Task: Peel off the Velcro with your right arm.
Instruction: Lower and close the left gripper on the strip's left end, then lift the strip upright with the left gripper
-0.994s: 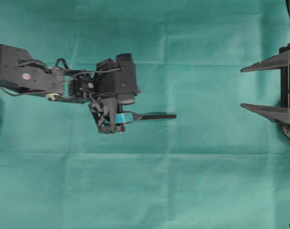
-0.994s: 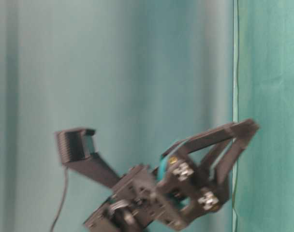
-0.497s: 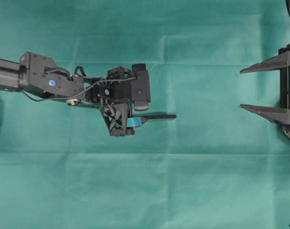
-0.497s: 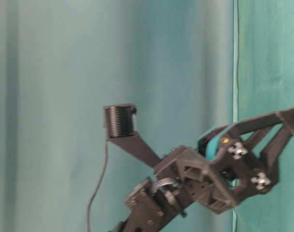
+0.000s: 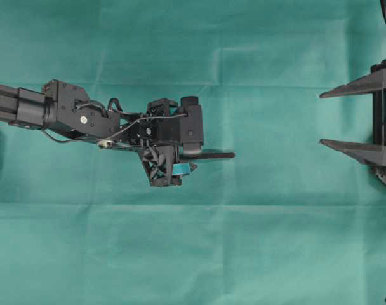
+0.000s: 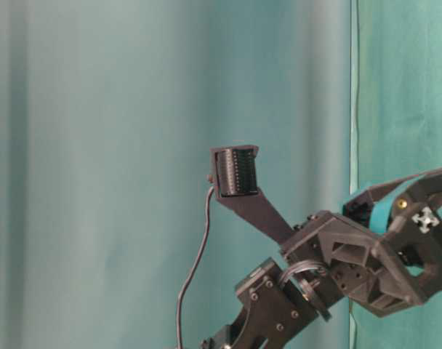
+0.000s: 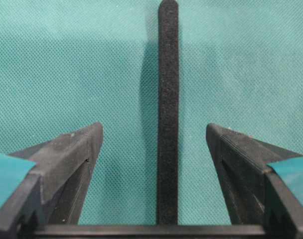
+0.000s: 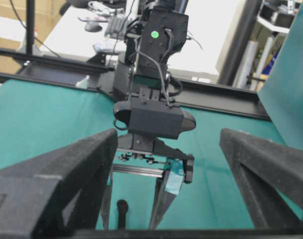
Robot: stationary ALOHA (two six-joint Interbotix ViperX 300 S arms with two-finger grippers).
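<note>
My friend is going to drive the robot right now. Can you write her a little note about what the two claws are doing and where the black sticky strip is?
Left gripper: open, teal-padded fingers either side of the Velcro, not touching it, holding nothing.
Right gripper: open and empty at the right edge of the overhead view, far from the strip.
Velcro: lies flat and straight on the green cloth, its far end poking out past the left gripper toward the right arm.
Done: nothing peeled yet.
Left: probably the left gripper pins its end, then the right arm comes across, grips the free end and peels.
</note>
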